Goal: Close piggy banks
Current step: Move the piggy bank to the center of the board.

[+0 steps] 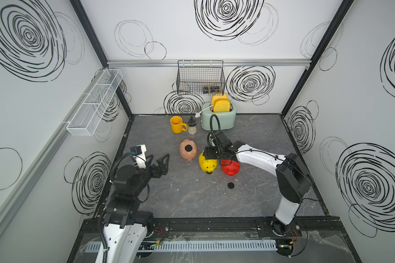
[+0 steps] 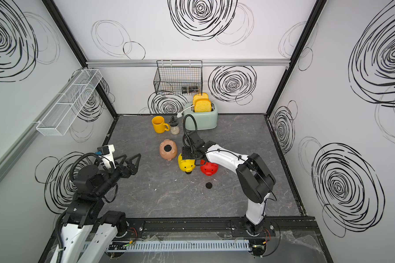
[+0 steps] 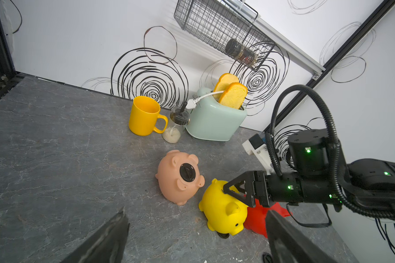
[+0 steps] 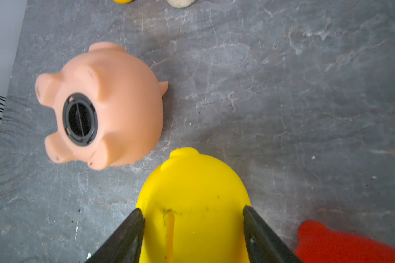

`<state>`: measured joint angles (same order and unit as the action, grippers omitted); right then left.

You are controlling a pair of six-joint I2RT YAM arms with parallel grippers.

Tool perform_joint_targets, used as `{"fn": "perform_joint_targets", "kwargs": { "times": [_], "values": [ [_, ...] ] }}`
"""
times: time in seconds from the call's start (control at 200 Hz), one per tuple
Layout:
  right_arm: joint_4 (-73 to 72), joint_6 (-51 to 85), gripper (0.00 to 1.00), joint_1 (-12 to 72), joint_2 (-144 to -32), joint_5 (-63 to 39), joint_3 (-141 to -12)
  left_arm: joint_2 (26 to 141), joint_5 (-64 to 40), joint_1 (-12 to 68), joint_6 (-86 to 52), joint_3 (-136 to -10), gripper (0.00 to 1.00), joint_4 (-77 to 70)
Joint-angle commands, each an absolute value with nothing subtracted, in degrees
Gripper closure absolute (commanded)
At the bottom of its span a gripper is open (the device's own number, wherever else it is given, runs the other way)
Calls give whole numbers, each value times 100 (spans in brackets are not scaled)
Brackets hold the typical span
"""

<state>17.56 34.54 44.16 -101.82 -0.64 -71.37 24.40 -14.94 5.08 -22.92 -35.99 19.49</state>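
1. One bank closed: pink pig (image 1: 188,155), centre, belly-up, belly plug (image 1: 188,148) seated.
2. Two presumably open: yellow pig (image 1: 207,165) clasped by right gripper (image 4: 193,213); red pig (image 1: 231,167) just right.
3. Idle left gripper (image 1: 160,157) spread wide, empty; loose plug (image 1: 231,185) near.

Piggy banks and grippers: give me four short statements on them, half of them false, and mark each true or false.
1. The pink pig lies belly up with a fitted plug in its hole. True.
2. The left gripper holds the red pig. False: the left gripper is open and empty; the red pig lies on the table.
3. The fingers of the right gripper flank the yellow pig. True.
4. No plug lies loose. False: a loose plug lies on the table near the red pig.
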Motion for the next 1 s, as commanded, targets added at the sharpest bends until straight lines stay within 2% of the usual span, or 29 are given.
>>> {"fn": "perform_joint_targets", "kwargs": {
  "times": [0.0, 0.49, 0.991],
  "values": [
    [2409, 3814, 31, 4598, -10032, -174, -6746, 2416, -1407, 578, -2224, -3594, 4, 1792],
    [2253, 4723, 31, 5274, -9370, -39, -5815, 2475, -1213, 781, -2232, -3612, 4, 1860],
    [2327, 5177, 32, 5548, -8852, 106, -5473, 2527, -815, 1331, -2266, -3646, 4, 1987]
  ]
}}
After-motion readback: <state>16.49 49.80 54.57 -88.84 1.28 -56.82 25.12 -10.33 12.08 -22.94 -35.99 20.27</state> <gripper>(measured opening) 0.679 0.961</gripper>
